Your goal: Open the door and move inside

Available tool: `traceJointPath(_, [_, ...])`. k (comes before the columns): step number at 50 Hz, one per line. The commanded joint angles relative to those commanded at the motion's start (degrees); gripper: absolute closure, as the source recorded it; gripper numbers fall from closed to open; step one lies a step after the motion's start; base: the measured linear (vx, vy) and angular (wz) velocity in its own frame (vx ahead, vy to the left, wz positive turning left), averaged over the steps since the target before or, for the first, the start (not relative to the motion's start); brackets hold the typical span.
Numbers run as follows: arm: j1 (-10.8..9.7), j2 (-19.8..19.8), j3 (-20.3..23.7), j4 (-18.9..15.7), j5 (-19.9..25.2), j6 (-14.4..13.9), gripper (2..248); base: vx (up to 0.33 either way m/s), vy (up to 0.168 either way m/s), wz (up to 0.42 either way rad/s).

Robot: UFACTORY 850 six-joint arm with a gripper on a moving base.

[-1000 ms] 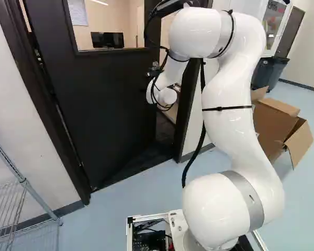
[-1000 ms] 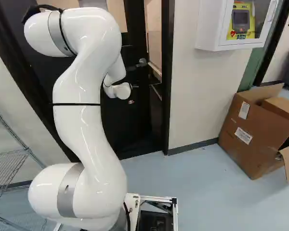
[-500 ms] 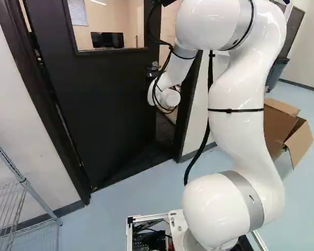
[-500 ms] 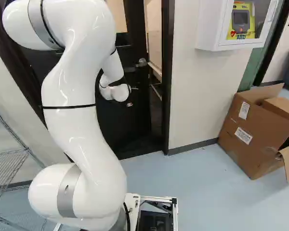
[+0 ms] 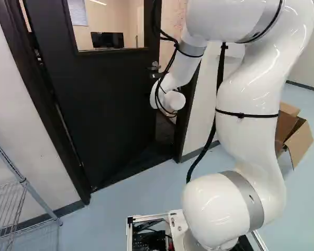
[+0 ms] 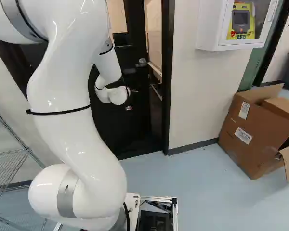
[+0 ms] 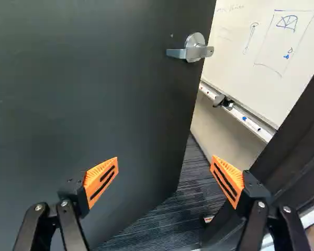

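"Our arm (image 5: 248,136) has swung back toward the base cameras, its wrist shifting slightly that way too; our base and the dark door (image 7: 94,89) haven't moved."

"How do our jaws stand?"

"Wide apart, gripping nothing. We count two fingers, each with one orange pad (image 7: 101,180)."

"And our door?"

"One, ajar, ahead of our jaws, its free edge beyond the space between them. It carries one silver lever handle (image 7: 191,52), also ahead of our jaws and apart from them."

"Anything farther on?"

"Through the opening, beyond our jaws, we see one whiteboard (image 7: 277,63) above one marker tray (image 7: 254,124)."
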Motion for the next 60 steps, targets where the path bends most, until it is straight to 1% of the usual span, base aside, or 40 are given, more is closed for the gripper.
traceJointPath(10, [-0.3,2.7,3.2,0.5,0.0,0.0,3,0.000,0.000,0.000])
traceJointPath(26, [-1.4,7.0,8.1,1.3,0.0,0.0,3,0.000,0.000,0.000])
traceJointPath(28, [-1.4,7.0,8.2,1.3,0.0,0.0,3,0.000,0.000,0.000])
traceJointPath(60, [-4.1,15.7,17.6,2.9,0.0,0.0,3,0.000,0.000,0.000])
